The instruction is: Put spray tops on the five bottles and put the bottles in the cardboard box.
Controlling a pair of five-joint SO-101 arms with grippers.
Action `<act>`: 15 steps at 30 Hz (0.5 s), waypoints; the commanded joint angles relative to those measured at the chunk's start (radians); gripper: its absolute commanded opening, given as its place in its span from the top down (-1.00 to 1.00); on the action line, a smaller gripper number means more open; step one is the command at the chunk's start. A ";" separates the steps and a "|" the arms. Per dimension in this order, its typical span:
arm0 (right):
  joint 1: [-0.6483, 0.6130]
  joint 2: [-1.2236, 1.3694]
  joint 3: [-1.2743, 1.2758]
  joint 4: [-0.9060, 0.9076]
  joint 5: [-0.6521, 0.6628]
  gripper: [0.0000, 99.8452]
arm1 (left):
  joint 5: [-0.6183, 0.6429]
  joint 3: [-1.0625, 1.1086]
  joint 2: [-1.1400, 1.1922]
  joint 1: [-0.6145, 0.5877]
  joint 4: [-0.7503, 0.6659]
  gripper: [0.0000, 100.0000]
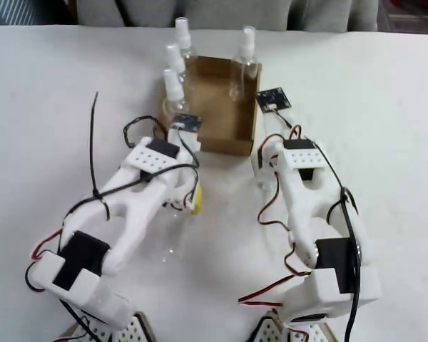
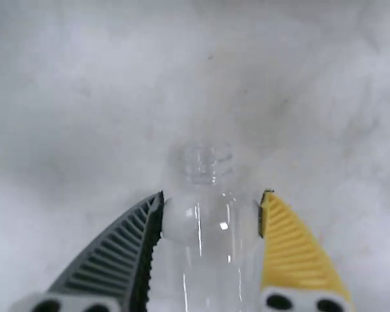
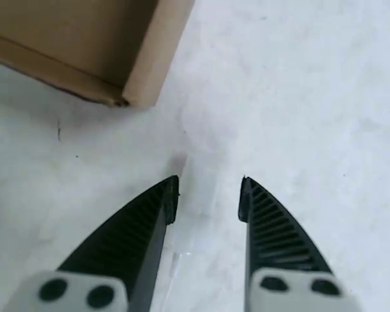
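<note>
Four topped bottles (image 1: 246, 64) stand at the cardboard box (image 1: 214, 114). Left gripper (image 2: 212, 195) is clamped on the fifth bottle (image 2: 201, 253), neck bare, likely held steady for capping. Right gripper (image 3: 208, 181), jaws apart, hovers by the box corner.

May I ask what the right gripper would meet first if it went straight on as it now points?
Probably the clear spray top on the table: the right gripper points at it, and the corner of the cardboard box lies just off that line, though the margin is hard to judge.
</note>
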 commanded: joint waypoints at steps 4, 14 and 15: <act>-0.004 -0.004 -0.035 -0.005 0.012 0.75 | -0.066 -0.038 0.001 0.027 0.020 0.95; -0.004 -0.004 -0.035 -0.005 0.012 0.75 | -0.069 0.055 -0.214 -0.077 -0.032 0.93; -0.004 -0.004 -0.035 -0.005 0.012 0.75 | -0.069 0.078 -0.234 -0.077 -0.052 0.88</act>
